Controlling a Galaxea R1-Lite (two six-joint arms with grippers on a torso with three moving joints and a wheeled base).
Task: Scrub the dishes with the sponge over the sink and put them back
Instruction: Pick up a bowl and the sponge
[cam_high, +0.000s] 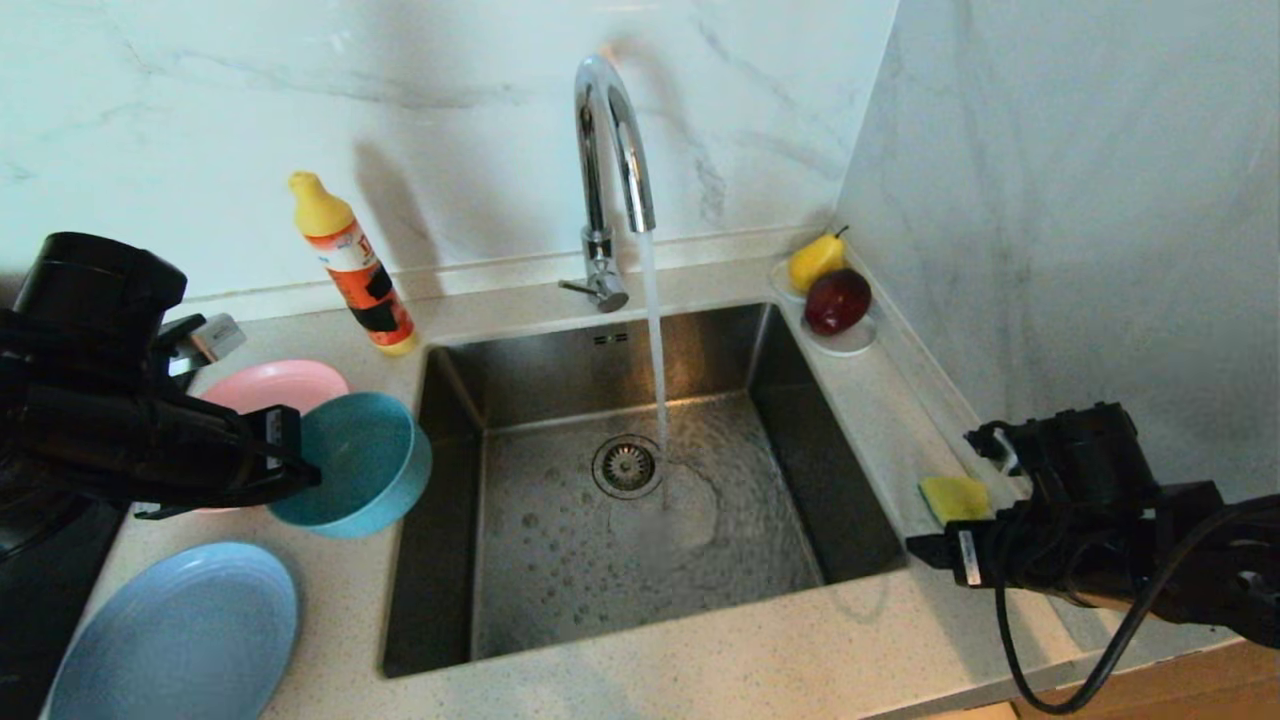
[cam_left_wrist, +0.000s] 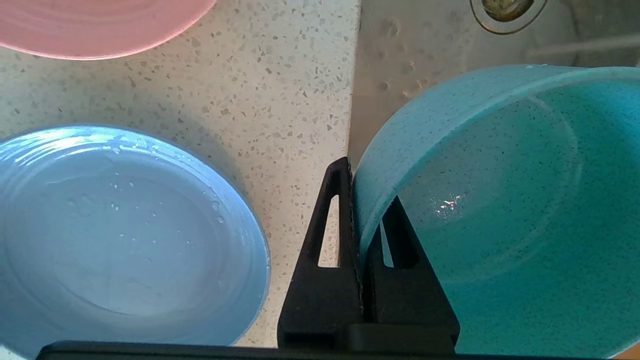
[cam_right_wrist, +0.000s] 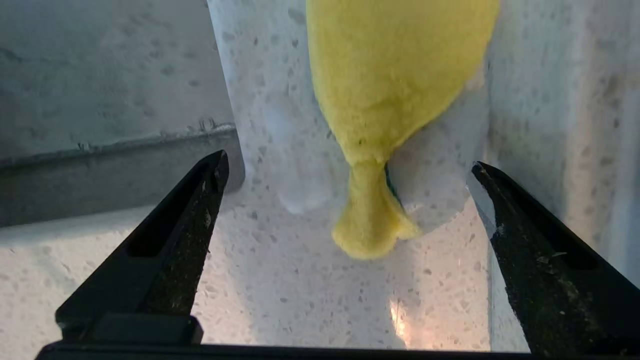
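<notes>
My left gripper (cam_high: 285, 450) (cam_left_wrist: 357, 200) is shut on the rim of the teal bowl (cam_high: 360, 470) (cam_left_wrist: 500, 215), holding it tilted just over the left edge of the sink (cam_high: 700, 350) (cam_left_wrist: 400, 50). The pink plate (cam_high: 275, 385) (cam_left_wrist: 95, 25) and the light blue plate (cam_high: 180, 630) (cam_left_wrist: 120, 235) lie on the counter left of the sink. The yellow sponge (cam_high: 955, 497) (cam_right_wrist: 395, 75) lies on the counter right of the sink. My right gripper (cam_high: 940, 555) (cam_right_wrist: 347, 165) hovers open just in front of the sponge, whose near corner sits between the fingertips without touching them.
Water runs from the chrome tap (cam_high: 605, 150) into the basin near the drain (cam_high: 627, 466). A detergent bottle (cam_high: 355, 270) stands at the back left. A white saucer (cam_high: 850, 345) with a pear (cam_high: 815, 260) and a red apple (cam_high: 838, 300) sits in the back right corner. A wall stands close on the right.
</notes>
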